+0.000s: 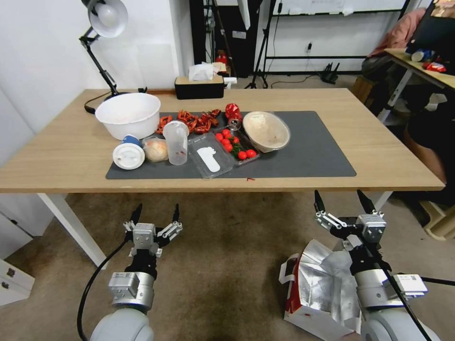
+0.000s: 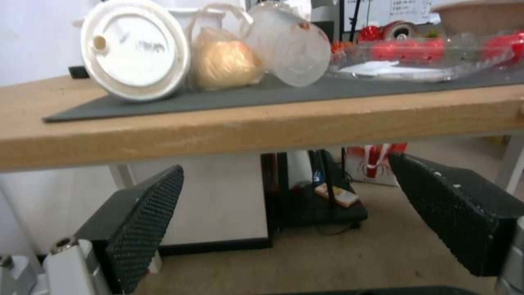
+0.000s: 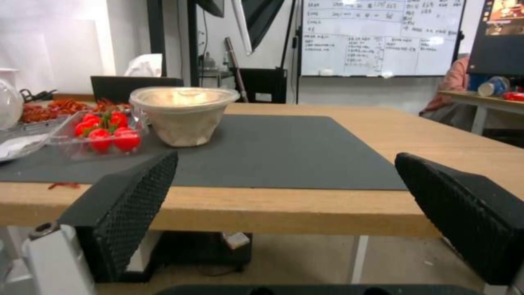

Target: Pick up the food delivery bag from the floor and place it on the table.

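The food delivery bag [image 1: 320,291] lies on the floor [image 1: 222,265] at the lower right, white with a red side panel, its silver foil lining open upward. My right arm rises over it, partly hiding it, and my right gripper [image 1: 342,201] is open just below the table's front edge, holding nothing. The light-wood table [image 1: 61,156] with its dark grey mat [image 1: 313,151] stands ahead. My left gripper [image 1: 156,214] is open and empty below the front edge at the left. The right wrist view looks across the mat [image 3: 284,151] between my open fingers [image 3: 131,205].
On the mat sit a white bowl [image 1: 128,115], a white lid [image 1: 128,156], a clear cup [image 1: 176,142], a tray of tomatoes [image 1: 235,147], crayfish [image 1: 192,121] and a lidded bowl [image 1: 266,130]. A lamp [image 1: 105,19] and tissue box [image 1: 199,86] stand behind. A white table leg [image 1: 71,227] is at the left.
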Controlling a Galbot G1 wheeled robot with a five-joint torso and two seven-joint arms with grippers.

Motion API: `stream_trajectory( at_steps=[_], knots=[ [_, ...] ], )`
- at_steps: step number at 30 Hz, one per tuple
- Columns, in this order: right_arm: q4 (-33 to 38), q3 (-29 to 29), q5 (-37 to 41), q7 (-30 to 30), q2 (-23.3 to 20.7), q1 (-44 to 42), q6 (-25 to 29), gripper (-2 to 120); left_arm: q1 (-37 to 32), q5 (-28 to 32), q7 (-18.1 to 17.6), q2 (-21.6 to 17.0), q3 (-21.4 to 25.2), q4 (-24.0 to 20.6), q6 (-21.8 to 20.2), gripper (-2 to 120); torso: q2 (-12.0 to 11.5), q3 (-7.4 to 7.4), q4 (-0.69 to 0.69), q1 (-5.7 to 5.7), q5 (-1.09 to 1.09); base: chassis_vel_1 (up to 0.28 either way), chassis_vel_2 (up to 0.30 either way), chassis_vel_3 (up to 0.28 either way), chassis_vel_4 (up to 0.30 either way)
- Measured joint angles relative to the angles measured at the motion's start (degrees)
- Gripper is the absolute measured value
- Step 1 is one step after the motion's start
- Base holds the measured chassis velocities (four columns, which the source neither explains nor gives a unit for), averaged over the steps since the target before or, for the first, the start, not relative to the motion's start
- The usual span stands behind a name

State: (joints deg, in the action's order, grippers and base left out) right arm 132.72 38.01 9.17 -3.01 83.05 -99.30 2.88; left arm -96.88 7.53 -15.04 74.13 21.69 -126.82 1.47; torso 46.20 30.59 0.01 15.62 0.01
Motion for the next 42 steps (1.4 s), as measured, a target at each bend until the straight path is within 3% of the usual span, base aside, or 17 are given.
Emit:
stream_trajectory(
  at_steps=[23, 29, 42],
  knots=[
    [0.3, 0.6, 0.5, -0.2, 0.4, -0.3, 0.1, 100, -0.2, -0.1, 0.7, 0.2, 0.2, -0.1, -0.3, 93, -5.9, -3.40, 0.00, -2.44, -0.01, 0.000, 0.000, 0.000, 0.000],
    [0.3, 0.7, 0.6, -0.1, 0.4, -0.3, 0.1, 100, -0.3, -0.1, 0.7, 0.3, 0.1, -0.1, -0.3, 93, -6.3, -3.69, 0.00, -2.64, 0.00, 0.000, 0.000, 0.000, 0.000],
    [0.4, 0.7, 0.9, 0.2, 0.3, -0.2, 0.1, 100, -0.3, 0.1, 1.0, 0.5, 0.0, -0.3, -0.8, 93, -10.4, -6.14, 0.00, -4.24, 0.00, 0.000, 0.000, 0.000, 0.000]
  ],
)
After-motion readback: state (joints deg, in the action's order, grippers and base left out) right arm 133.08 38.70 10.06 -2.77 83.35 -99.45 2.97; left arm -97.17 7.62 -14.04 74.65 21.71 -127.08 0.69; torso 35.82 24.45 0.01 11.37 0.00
